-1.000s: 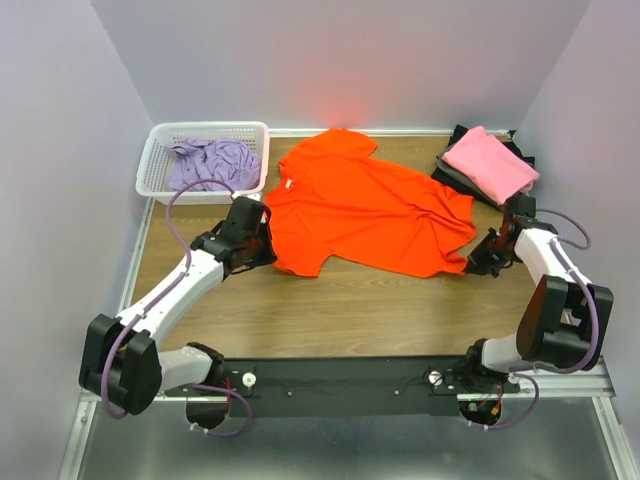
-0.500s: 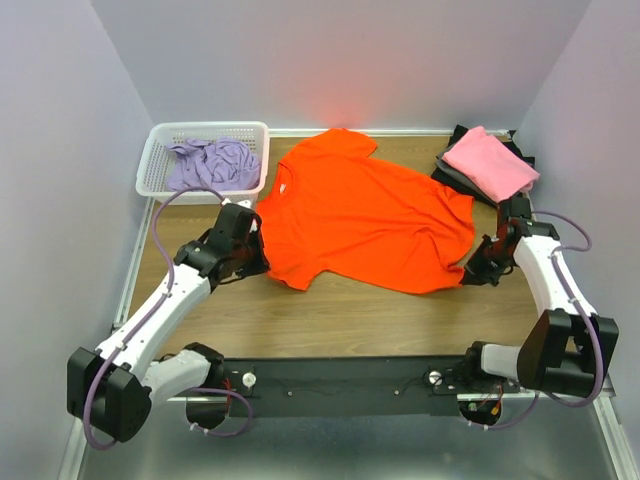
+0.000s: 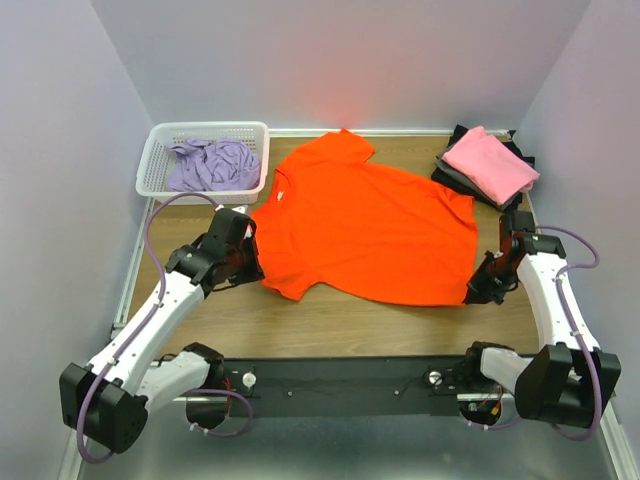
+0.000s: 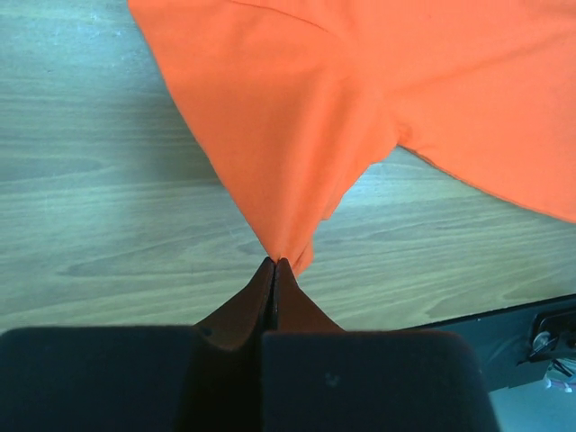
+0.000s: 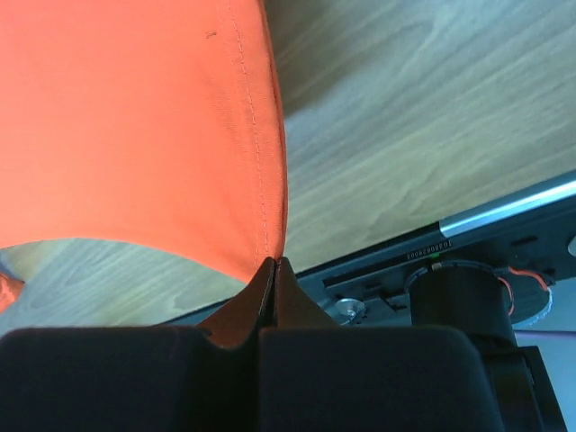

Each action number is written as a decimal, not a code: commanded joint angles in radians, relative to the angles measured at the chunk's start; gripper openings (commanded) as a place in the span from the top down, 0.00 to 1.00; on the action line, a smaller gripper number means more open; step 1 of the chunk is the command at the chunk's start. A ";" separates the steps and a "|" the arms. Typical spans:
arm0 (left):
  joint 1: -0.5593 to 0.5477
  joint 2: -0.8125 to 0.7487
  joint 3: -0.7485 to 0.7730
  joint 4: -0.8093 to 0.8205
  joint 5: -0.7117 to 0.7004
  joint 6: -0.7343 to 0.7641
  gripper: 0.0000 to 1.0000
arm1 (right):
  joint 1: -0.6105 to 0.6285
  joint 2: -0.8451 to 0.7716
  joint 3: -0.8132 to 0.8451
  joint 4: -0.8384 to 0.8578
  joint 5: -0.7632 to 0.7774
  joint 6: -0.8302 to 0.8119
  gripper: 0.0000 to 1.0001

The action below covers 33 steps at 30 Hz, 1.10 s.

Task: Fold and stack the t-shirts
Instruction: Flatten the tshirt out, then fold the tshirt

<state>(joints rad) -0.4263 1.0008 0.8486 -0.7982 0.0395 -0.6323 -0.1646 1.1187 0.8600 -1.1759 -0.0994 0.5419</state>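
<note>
The bright orange t-shirt (image 3: pixel 370 225) lies spread across the middle of the wooden table. My left gripper (image 3: pixel 254 268) is shut on its left sleeve edge; the cloth (image 4: pixel 297 135) runs up from the closed jaws (image 4: pixel 274 263). My right gripper (image 3: pixel 478 290) is shut on the shirt's lower right hem corner (image 5: pixel 261 234), the jaws closed together (image 5: pixel 273 262). A folded pink t-shirt (image 3: pixel 490 165) lies on folded black and grey shirts (image 3: pixel 452 172) at the back right. A crumpled lavender t-shirt (image 3: pixel 212 163) lies in the basket.
The white lattice basket (image 3: pixel 157 160) stands at the back left corner. The black base rail (image 3: pixel 340 375) runs along the near edge; it also shows in the right wrist view (image 5: pixel 468 261). Grey walls close in on both sides and the back.
Both grippers have pulled toward the near edge and slightly apart, still holding the orange shirt. The shirt has stretched flatter, its wrinkles smoothed out.
</note>
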 commanded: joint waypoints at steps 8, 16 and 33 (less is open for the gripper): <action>0.037 0.019 0.063 0.031 0.033 0.000 1.00 | 0.007 0.026 -0.027 -0.002 -0.002 0.004 0.99; 0.092 0.145 0.104 0.160 0.075 0.060 1.00 | 0.007 0.142 0.049 0.107 0.001 0.029 0.99; 0.127 0.571 0.451 0.237 0.140 0.200 1.00 | 0.004 0.420 0.183 0.252 -0.011 0.053 0.98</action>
<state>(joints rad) -0.3065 1.5219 1.2282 -0.5747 0.1360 -0.4820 -0.1642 1.5124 1.0111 -0.9554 -0.1280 0.5838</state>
